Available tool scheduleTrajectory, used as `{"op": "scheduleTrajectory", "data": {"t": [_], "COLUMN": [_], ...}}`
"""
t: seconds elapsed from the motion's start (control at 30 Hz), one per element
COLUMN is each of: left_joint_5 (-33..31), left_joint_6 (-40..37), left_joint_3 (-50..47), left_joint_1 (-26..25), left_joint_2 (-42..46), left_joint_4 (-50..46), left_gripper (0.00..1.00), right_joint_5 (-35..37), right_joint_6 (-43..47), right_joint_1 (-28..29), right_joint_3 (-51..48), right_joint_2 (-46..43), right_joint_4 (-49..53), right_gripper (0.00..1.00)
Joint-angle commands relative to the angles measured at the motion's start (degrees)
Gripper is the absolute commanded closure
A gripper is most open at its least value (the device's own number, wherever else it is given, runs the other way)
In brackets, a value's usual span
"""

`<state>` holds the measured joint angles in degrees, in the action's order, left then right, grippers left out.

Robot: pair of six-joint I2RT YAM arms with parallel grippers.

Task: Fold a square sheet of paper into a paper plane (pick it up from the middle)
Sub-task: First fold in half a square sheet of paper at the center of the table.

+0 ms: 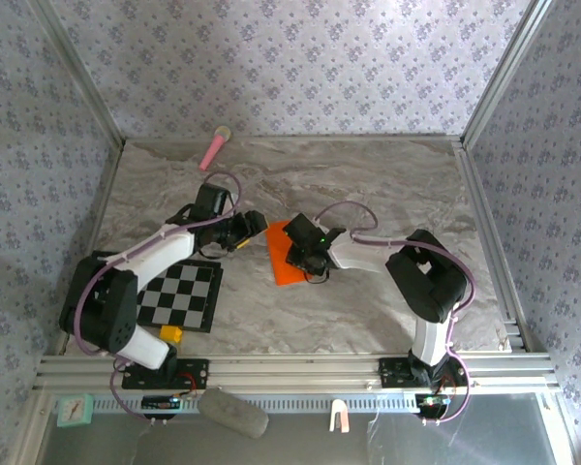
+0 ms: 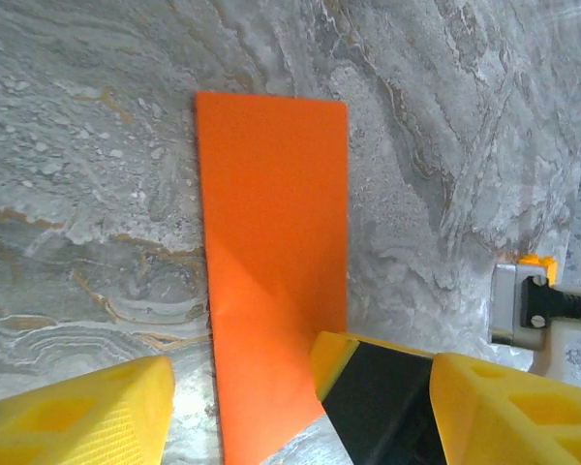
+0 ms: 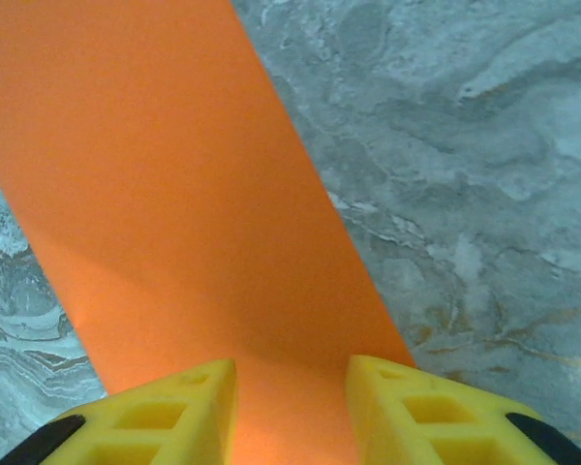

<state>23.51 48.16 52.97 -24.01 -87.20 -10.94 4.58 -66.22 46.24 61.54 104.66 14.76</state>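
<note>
The overhead view was evenly and brightly lit by soft, diffuse light. Only faint, soft-edged shadows were cast on the marbled table (image 1: 368,184) under the left arm (image 1: 150,250). In the left wrist view, a dim shadow was thrown across the near part of the orange paper (image 2: 271,194), and a washed-out patch of glare was seen at the upper right corner. The yellow fingers (image 2: 77,412) close to the lens were rendered soft. In the right wrist view, the paper was slightly blurred and shaded near the bottom edge.
</note>
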Motion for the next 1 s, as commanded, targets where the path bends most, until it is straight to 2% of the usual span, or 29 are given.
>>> {"op": "scheduleTrajectory", "data": {"t": [0.0,0.13,0.27,0.33,0.5,0.67,0.77,0.97], "left_joint_5": [3.3,4.9,6.1,6.5,7.0,4.2,0.0,-0.5], "left_joint_6": [2.4,5.1,8.1,9.1,9.5,7.7,5.7,5.5], "left_joint_3": [0.5,1.7,2.2,3.3,6.2,9.7,11.6,12.8], "left_joint_1": [0.2,-0.1,-1.5,-2.3,-4.0,-4.4,-4.5,-4.4], "left_joint_2": [-2.6,-5.2,-8.3,-10.3,-14.0,-17.6,-18.3,-20.0], "left_joint_4": [2.9,5.0,8.3,9.2,9.6,5.8,1.4,1.3], "left_gripper": [0.28,0.26,0.25,0.27,0.37,0.39,0.39,0.40], "right_joint_5": [2.5,-1.6,-5.2,-10.0,-19.1,-23.5,-24.9,-26.8], "right_joint_6": [-5.3,-0.2,6.2,10.1,15.0,18.1,18.8,18.8], "right_joint_1": [0.2,-0.6,-2.4,-4.2,-9.8,-13.9,-14.5,-14.5], "right_joint_3": [-1.1,-1.9,-4.9,-8.8,-17.3,-20.8,-20.8,-20.8], "right_joint_2": [-1.3,-4.6,-8.8,-11.1,-14.9,-17.3,-17.5,-16.0], "right_joint_4": [3.5,-1.5,-4.2,-8.1,-14.5,-15.8,-15.6,-16.8], "right_gripper": [0.61,0.55,0.44,0.39,0.37,0.37,0.38,0.39]}}
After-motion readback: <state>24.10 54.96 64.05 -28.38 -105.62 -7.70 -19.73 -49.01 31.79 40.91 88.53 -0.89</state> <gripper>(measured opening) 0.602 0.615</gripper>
